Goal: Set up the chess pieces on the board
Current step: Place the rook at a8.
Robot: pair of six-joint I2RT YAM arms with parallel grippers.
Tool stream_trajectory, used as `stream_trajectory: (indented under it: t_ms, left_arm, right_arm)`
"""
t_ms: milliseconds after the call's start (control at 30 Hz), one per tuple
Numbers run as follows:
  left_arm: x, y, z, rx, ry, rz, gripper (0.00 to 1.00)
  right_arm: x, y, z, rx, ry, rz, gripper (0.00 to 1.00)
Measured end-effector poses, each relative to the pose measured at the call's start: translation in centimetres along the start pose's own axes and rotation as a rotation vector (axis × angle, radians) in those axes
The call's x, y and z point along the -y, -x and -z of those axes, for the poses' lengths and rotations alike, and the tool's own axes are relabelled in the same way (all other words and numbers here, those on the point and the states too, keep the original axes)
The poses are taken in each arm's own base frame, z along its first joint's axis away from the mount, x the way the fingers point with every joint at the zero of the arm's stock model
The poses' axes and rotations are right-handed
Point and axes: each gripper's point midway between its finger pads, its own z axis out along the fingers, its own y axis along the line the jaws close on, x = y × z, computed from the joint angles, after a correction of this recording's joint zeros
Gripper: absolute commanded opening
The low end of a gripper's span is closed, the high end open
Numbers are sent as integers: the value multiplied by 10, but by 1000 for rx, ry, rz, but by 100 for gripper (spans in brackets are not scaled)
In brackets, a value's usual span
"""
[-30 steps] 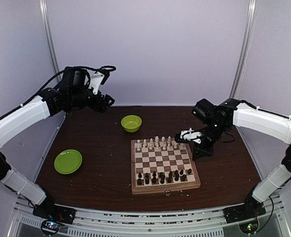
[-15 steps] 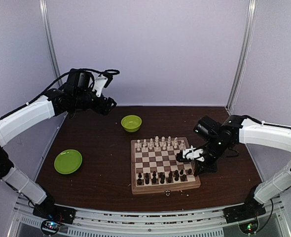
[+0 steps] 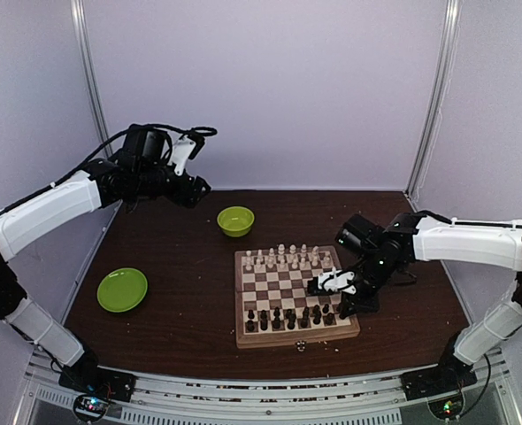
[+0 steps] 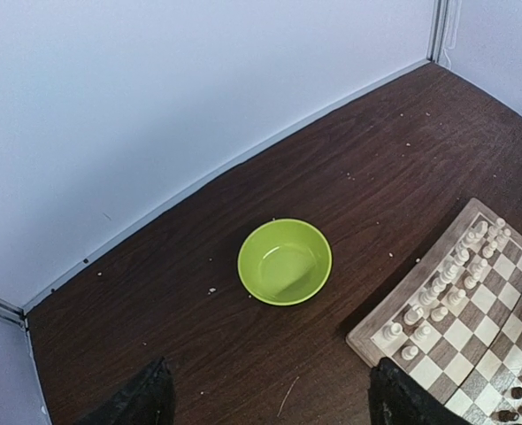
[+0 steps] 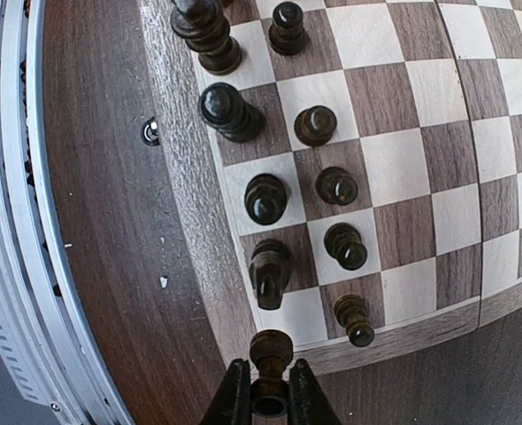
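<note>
The board (image 3: 298,338) lies in the middle of the table, with cream chess pieces (image 3: 283,257) in its far rows and dark chess pieces (image 3: 292,317) in its near rows. My right gripper (image 3: 342,305) hovers over the board's near right corner and is shut on a dark chess piece (image 5: 271,350). In the right wrist view that piece hangs above the rim beside a bare pale corner square (image 5: 283,314), next to a dark knight (image 5: 269,273). My left gripper (image 3: 199,188) is raised at the back left; its fingers (image 4: 142,398) stand wide open and hold nothing.
A lime-green bowl (image 3: 235,220) sits behind the board, below the left gripper (image 4: 270,407). A lime-green plate (image 3: 122,289) rests at the left. Pale crumbs dot the dark tabletop. The board's rim (image 5: 195,221) lies close to the table's metal front rail (image 5: 18,221).
The right arm moved a short way down to the board's near right corner, carrying the dark piece. The left arm drifted slightly to the right.
</note>
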Motion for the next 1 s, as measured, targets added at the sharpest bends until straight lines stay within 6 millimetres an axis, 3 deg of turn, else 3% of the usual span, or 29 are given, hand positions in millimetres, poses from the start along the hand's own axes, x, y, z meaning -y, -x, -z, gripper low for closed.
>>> stream_trajectory:
  t_ms: [567,833,1000]
  left_arm:
    - [2,-4,-5,-15,-9,-1,78]
    - [2,-5,-7,-19,-10,-1,78]
    - [3,-7,-10,-27,-14,-1,78]
  right_arm:
    - [6,-1,-17,-31,3,12,12]
    - [9,-11,-27,-71,6,8,12]
    - [11,-12,-27,-72,-1,3,22]
